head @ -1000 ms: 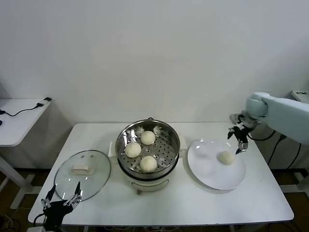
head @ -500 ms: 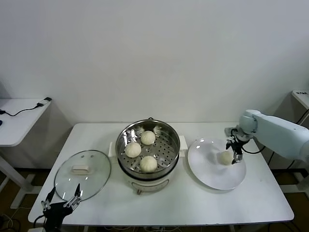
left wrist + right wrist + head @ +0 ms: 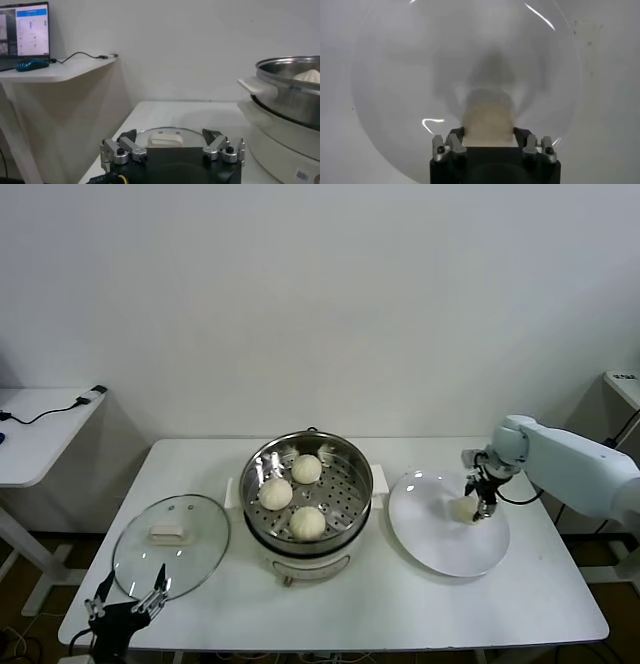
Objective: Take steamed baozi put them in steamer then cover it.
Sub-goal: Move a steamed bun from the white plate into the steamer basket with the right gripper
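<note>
A: Head view? B: Three steamed baozi [image 3: 290, 494] sit in the steamer [image 3: 307, 496]; the right gripper [image 3: 478, 506] clasps the fourth baozi [image 3: 463, 510] on the plate [image 3: 440, 549] at three o'clock.

A: Wrists? B: The left gripper [image 3: 172, 148] gapes idle by the cover [image 3: 167, 138], at the steamer's eight o'clock; right fingers [image 3: 457, 142] hug the bun [image 3: 487, 120].

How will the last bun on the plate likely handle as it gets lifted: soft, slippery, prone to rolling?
The bun looks smooth and doughy, so it probably dents under the right gripper. Being round, it might roll on the glossy plate if nudged. Probably light.
</note>
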Available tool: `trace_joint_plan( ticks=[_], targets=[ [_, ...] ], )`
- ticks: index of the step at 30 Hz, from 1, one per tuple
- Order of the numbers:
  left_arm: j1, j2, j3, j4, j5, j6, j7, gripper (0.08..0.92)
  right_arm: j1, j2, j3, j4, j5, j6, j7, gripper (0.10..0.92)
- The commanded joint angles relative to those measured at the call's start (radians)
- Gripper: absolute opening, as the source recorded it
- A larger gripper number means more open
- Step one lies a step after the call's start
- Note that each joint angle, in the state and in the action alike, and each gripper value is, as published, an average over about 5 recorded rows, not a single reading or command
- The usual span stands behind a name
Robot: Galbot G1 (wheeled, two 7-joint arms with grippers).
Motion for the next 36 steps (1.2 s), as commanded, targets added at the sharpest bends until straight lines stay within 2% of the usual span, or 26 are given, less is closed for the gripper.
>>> trace_joint_plan(
  ticks=[1,10,14,17,27,36],
  targets=[
    [-0.003,0.002,0.004,-0.010,0.002,0.005,0.000,0.823,0.274,-0.022,-0.171,0.140,0.171,-0.018,-0.019,0.679],
    [-0.010,0.011,0.007,-0.031,-0.007,0.022,0.002,0.823,0.863,0.047,-0.521,0.527,0.603,-0.138,-0.028,0.679],
    [-0.022,0.013,0.009,-0.038,-0.010,0.031,0.003,0.823,0.965,0.110,-0.505,0.702,0.788,-0.261,0.052,0.679],
    [-0.027,0.016,0.012,-0.044,-0.014,0.037,0.005,0.823,0.953,0.168,-0.448,0.757,0.858,-0.333,0.111,0.679],
    [-0.017,0.016,0.012,-0.049,-0.026,0.032,0.006,0.823,0.706,0.362,-0.396,0.715,0.824,-0.419,0.279,0.679],
    [-0.009,0.014,0.005,-0.052,-0.036,0.031,0.005,0.823,0.512,0.400,-0.390,0.581,0.704,-0.449,0.345,0.679]
  ],
)
